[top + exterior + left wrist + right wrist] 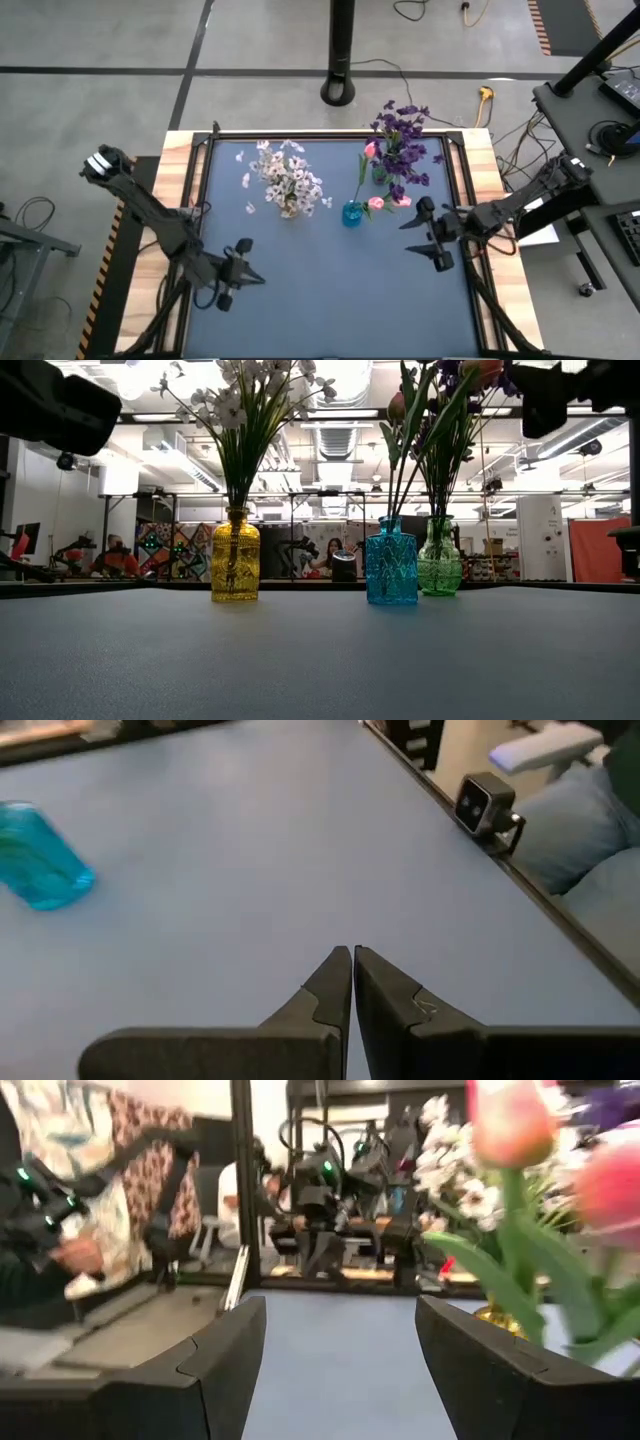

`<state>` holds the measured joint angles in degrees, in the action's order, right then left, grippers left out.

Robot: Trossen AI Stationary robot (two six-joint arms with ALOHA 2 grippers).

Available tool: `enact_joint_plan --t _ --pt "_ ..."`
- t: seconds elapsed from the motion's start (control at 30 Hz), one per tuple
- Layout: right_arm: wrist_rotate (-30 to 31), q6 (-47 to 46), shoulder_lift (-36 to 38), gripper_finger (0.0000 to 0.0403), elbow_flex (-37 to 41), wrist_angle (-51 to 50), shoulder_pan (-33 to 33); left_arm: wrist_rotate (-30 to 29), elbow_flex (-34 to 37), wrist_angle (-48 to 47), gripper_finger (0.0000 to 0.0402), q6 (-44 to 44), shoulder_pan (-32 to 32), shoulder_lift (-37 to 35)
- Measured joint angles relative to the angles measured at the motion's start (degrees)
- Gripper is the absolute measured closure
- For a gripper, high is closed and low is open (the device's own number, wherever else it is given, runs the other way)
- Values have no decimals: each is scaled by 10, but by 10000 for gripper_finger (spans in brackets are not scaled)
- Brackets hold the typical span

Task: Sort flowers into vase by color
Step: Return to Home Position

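Observation:
Three glass vases stand upright on the blue table (330, 300). The yellow vase (235, 567) holds white flowers (288, 178). Pink tulips (376, 203) are in the blue vase (352, 213), and the green vase (439, 560) holds dark purple flowers (402, 135). My left gripper (250, 270) hovers shut over the table's near left part, well short of the blue vase (40, 865). At the table's right, my right gripper (418, 235) stands open with nothing between its fingers. It is beside the pink tulips (510, 1120) and points left across the bare table.
A small camera (485, 805) sits at the table's near edge. A black pole base (340, 90) stands on the floor beyond the far edge. The near half of the table lies bare. People sit in the room behind the table (330, 555).

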<state>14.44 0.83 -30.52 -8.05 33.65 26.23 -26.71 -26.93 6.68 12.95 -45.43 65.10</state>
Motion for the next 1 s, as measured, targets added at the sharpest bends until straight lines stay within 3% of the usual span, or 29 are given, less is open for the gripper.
enact_joint_plan --t 0.43,0.57,1.0 --pt "2 32 115 154 39 -3 -15 39 188 9 402 -72 92 -315" --pt "2 44 133 154 40 -15 -39 66 212 0 402 -117 118 -388" --pt "-10 -5 166 154 73 -85 -110 64 216 -196 402 -132 142 -590"
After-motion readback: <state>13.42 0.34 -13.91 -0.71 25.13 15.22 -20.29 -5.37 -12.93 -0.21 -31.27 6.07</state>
